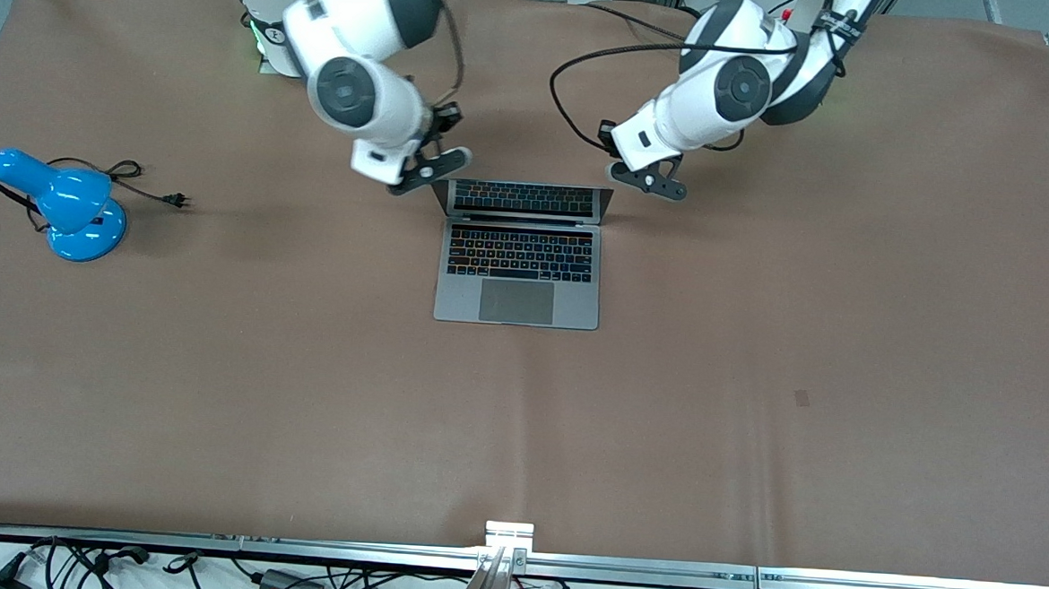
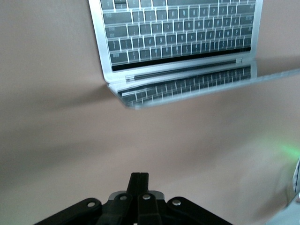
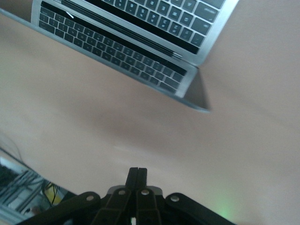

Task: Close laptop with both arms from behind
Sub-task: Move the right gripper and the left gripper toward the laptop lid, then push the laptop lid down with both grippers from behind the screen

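- Silver laptop (image 1: 519, 267) open; its raised lid (image 1: 526, 200) faces away from my arms.
- Right gripper (image 1: 432, 166) and left gripper (image 1: 649, 177), both clenched, flank the lid's corners.

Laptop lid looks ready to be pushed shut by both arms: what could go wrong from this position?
1. The right gripper sits at one top corner of the laptop lid, while the left gripper is off the other corner, apart from it. If only one pushes, the lid may twist or the laptop may skate on the brown table cover.
2. Both grippers have shut jaws, so a narrow tip could slip over the lid edge onto the screen.
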Available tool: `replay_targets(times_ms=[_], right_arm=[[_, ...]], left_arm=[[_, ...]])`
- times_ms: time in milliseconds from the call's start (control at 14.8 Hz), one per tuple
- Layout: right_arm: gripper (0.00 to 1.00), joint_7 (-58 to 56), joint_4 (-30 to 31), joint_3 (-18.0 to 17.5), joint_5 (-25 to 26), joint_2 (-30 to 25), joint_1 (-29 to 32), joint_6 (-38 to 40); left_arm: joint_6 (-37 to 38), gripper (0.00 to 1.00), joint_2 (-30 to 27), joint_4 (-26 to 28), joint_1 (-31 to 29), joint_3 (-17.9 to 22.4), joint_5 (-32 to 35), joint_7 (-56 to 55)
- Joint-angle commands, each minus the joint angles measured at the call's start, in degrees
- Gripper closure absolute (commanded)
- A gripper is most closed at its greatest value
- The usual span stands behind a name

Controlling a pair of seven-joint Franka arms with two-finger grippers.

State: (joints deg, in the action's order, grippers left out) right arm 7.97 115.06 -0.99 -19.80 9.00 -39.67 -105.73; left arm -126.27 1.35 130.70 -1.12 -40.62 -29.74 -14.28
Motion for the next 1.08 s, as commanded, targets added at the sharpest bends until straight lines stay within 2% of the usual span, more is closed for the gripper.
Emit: replay_targets(times_ms=[0,338,676,878,1014], right_arm=[[1.0,2.66,0.25,0.9,-0.6,1.54,-1.64,-3.6],[1.0,2.67,-0.8,1.34,-0.07,1.9,1.78,-6.06],[1.0,2.67,-1.41,1.43,1.51,2.69,2.67,-12.03],[1.0,2.58,-2.29,1.51,3.18,4.26,3.1,-15.29],[1.0,2.58,-4.92,1.51,3.27,7.24,4.33,-16.26]], left_arm=[[-5.02,1.0,2.33,-0.18,-1.43,0.01,-1.2,0.04],[-7.32,1.0,10.86,-7.82,-1.34,0.8,0.46,-2.33],[-7.5,1.0,18.24,-14.85,-1.34,1.94,9.42,-6.98],[-7.24,1.0,23.95,-19.51,-0.99,3.61,11.8,-8.13],[-7.32,1.0,26.33,-21.53,-0.38,4.75,11.9,-8.31]])
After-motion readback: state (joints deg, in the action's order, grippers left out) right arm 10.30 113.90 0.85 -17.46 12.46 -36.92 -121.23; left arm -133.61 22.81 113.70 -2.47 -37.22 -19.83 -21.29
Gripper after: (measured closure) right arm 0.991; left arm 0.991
